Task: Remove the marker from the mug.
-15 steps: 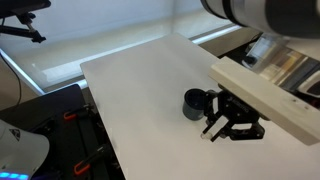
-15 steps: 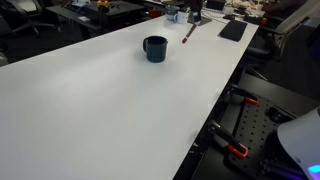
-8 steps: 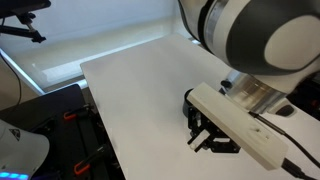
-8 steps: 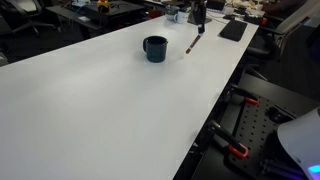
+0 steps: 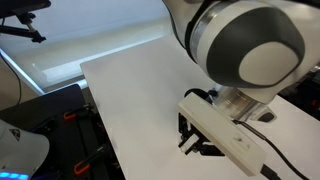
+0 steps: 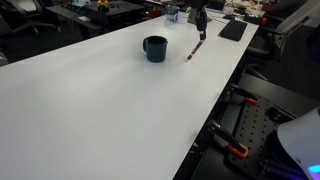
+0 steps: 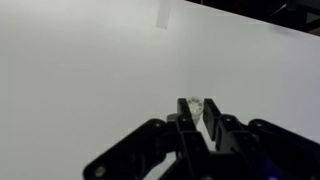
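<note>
The black mug stands upright on the white table, with nothing showing in it. The reddish-orange marker hangs tilted just beside the mug, its lower tip at or just above the tabletop. My gripper is shut on the marker's upper part. In the wrist view the jaws pinch the marker's pale whitish end over bare white table. In an exterior view my arm fills the foreground, the gripper is low over the table, and the mug is partly hidden behind the arm.
A black flat pad and small clutter lie at the table's far end. The table edge runs near the marker, with orange-handled clamps below it. A dark stand is beyond the table.
My gripper has carried the marker away from the mug and lowered it toward the tabletop. The mug has not moved.
</note>
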